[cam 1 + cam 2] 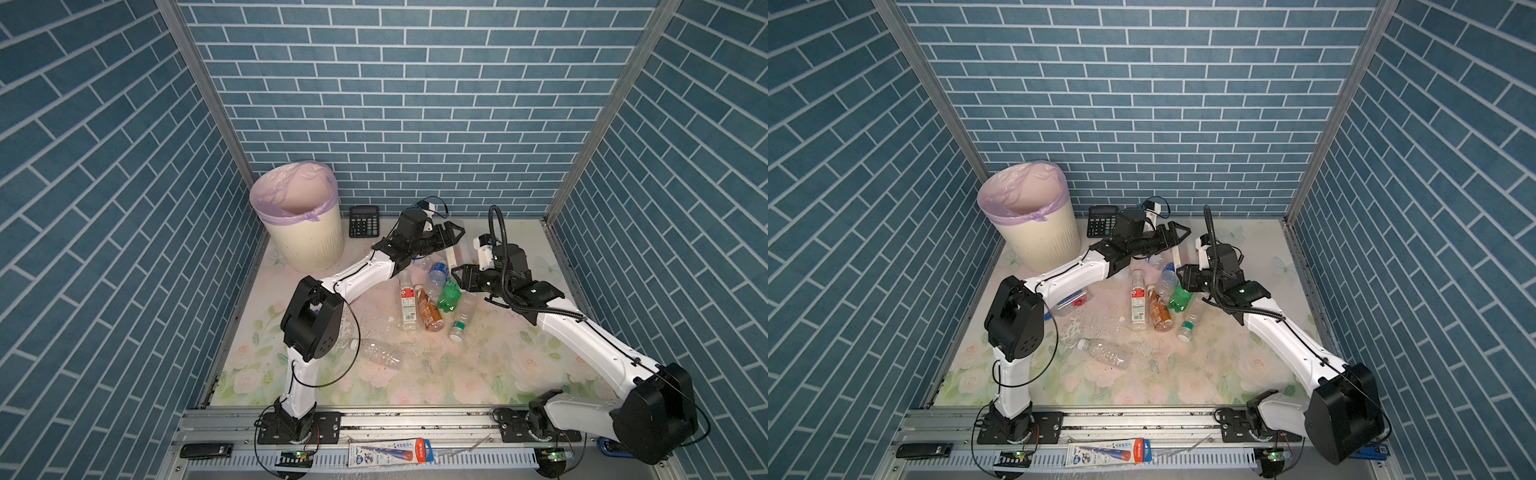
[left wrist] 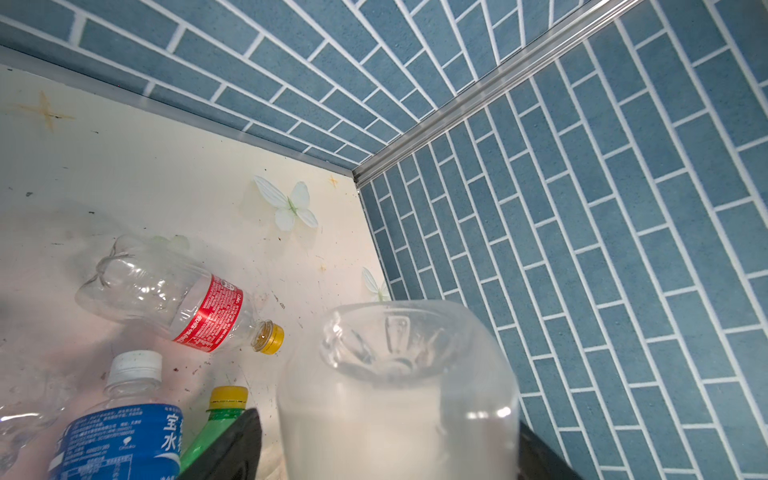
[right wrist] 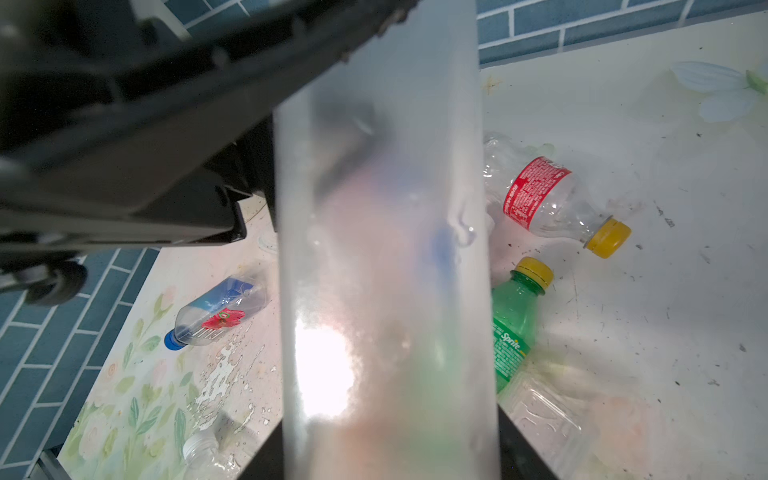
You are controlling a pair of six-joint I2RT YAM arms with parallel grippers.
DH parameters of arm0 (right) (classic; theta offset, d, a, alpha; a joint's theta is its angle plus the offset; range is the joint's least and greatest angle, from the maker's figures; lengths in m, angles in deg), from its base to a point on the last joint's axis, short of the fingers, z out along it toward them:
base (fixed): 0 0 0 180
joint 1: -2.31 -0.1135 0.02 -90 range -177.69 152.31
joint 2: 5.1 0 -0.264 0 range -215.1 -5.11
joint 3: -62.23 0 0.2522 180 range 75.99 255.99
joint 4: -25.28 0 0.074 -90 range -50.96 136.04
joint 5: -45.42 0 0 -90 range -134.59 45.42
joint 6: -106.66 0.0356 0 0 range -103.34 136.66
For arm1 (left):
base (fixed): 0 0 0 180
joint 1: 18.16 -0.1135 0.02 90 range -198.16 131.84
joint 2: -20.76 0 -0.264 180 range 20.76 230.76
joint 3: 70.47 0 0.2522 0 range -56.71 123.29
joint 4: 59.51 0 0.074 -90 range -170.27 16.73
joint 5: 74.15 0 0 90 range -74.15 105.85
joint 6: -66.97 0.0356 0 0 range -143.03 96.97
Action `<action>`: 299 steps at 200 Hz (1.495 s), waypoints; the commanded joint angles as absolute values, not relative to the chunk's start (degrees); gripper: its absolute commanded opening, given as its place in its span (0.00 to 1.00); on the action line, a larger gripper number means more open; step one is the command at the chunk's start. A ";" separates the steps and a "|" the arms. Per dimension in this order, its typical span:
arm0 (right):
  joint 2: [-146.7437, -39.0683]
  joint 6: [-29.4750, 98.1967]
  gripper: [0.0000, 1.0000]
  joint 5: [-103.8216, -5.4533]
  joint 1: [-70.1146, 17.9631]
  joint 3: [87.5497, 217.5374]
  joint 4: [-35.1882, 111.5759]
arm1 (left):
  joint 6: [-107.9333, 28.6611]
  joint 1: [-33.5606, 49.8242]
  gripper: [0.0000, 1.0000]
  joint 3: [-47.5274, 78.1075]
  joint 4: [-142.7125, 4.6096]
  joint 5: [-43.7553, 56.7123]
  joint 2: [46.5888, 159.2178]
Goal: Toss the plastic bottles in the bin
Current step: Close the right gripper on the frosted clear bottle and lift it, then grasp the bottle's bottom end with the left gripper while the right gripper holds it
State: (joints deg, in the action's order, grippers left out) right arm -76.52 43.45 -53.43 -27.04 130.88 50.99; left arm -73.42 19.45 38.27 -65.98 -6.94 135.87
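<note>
Frosted translucent plastic bottle point(image 3: 382, 270): off the table, over the bottle pile near the back edge, right of centre. Long axis runs straight out along the fingers of the right end effector point(image 1: 459, 275) toward the left end effector point(image 1: 456, 235). Its dimpled base faces the table's back edge. Cap end not visible.

Table point(image 1: 478, 374): pale floral-print cover, scuffed, print flaking near the middle. Blue brick-pattern wall panels on three sides, aluminium corner posts.

Right end effector: clamped on the frosted bottle, whose body fills the gap between its fingers. Left end effector: fingers either side of the same bottle near the base. One finger sits against it, a thin gap shows at the other, so can't tell if it grips.

Cream ribbed round bin with lilac liner point(image 1: 307, 245): upright, back left corner, well apart from both end effectors. Black calculator point(image 1: 364, 221) just beside it at the back edge.

Lying on the table below:
- clear bottle with red label and yellow cap point(image 2: 178, 299)
- green bottle with yellow cap point(image 1: 449, 296)
- clear bottle with blue label and white cap point(image 1: 436, 276)
- tall clear bottle with white-and-red label point(image 1: 408, 305) and amber bottle point(image 1: 428, 311), side by side, caps toward the back edge
- clear crumpled unlabelled bottle point(image 1: 378, 353), nearer the front edge
</note>
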 commanded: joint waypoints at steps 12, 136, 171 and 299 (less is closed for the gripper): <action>-76.74 44.85 0.42 -52.95 -27.93 133.03 49.40 | -73.56 19.11 0.75 38.04 -63.40 -8.02 136.02; -74.09 46.59 0.65 -52.69 -28.28 133.48 51.99 | -73.97 18.27 0.53 38.79 -63.98 -8.46 137.00; -72.03 48.86 0.82 -54.47 -28.45 134.15 53.32 | -70.56 17.11 0.53 41.18 -70.80 -6.92 135.75; -74.08 41.65 0.99 -60.66 -28.54 144.77 54.64 | -58.26 12.79 0.51 45.20 -86.45 11.34 123.36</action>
